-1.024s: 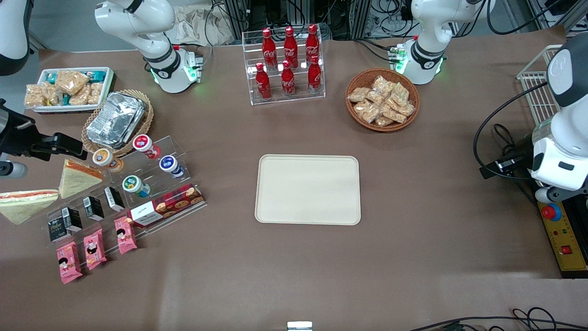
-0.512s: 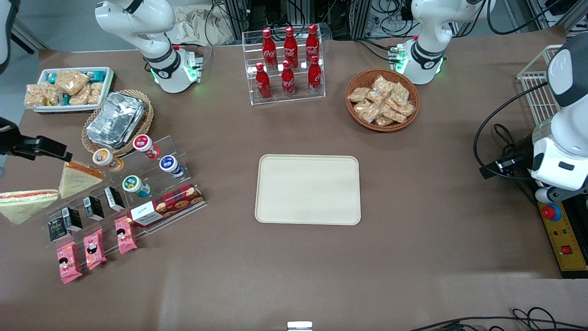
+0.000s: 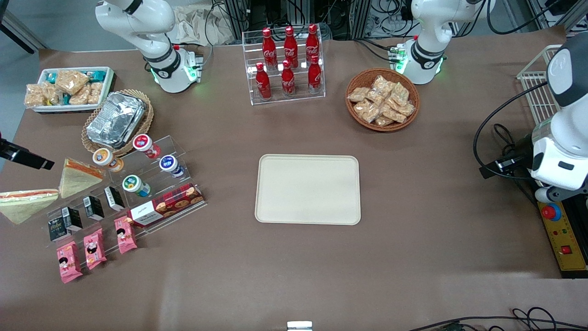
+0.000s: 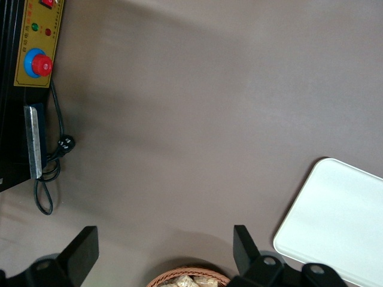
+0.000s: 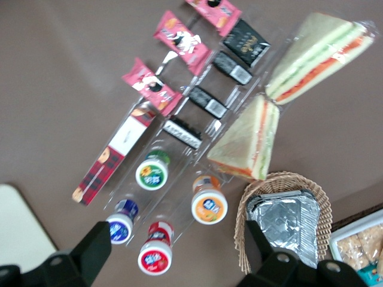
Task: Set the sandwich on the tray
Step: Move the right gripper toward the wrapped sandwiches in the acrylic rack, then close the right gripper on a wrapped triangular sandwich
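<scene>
The gripper (image 5: 173, 248) hangs high above the snack display at the working arm's end of the worktop (image 3: 413, 257), its fingers (image 5: 96, 245) spread wide apart and holding nothing. In the front view only a dark tip of it shows at the frame's edge.

The sandwich (image 3: 25, 204) lies flat on the worktop right at the working arm's end, its long wrapped wedge showing a red-orange and green stripe in the wrist view (image 5: 320, 57). Just beside it sits the shorter wedge (image 3: 78, 177), nearer the foil container (image 3: 115, 119) in its wicker basket (image 3: 144, 126). The tiered clear rack (image 3: 151, 184) with small cups (image 3: 136, 186), dark boxes and pink packets (image 3: 69, 262) stands next to both wedges.

The tray (image 3: 308, 189) rests bare near the middle of the worktop, well apart from the sandwich.
</scene>
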You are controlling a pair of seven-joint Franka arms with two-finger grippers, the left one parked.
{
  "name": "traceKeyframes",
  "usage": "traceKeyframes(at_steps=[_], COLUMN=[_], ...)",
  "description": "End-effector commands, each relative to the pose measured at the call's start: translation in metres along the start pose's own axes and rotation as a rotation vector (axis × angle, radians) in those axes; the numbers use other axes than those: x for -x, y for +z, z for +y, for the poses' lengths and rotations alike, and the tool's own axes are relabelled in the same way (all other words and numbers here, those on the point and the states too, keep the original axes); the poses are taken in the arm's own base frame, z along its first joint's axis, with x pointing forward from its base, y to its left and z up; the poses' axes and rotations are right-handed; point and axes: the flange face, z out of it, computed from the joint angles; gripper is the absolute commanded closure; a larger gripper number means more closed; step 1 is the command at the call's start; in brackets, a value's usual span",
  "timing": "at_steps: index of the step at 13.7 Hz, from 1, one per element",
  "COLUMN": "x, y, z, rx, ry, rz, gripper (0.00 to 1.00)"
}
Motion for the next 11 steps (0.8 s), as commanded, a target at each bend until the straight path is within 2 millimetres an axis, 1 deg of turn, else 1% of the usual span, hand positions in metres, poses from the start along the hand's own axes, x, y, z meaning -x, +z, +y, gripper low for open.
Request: traceKeyframes(at_steps=[1, 2, 4, 5, 7, 8, 9, 10, 11], x=[-0.023, -0.034, -0.049, -0.056, -0.069, -0.080, -0.086, -0.090, -0.096], y=[0.010, 0.015, 0.024, 0.030, 0.045, 0.058, 0.064, 0.068, 0.077], z=[0.028, 0.048, 0.066, 0.079, 0.096, 0.103, 0.113, 0.118, 0.120], rx=[0.014, 0.008, 0.010, 0.013, 0.027, 0.033, 0.027, 0.015, 0.019], ry=[0.122, 0.183, 0.256, 0.308, 0.372, 0.426, 0.465, 0.488, 0.493], rz=[0.016, 0.027, 0.048, 0.056, 0.058, 0.070, 0.077, 0.079, 0.078], gripper=[0.01, 0.01, 0.01, 0.01, 0.01, 0.01, 0.01, 0.01, 0.01])
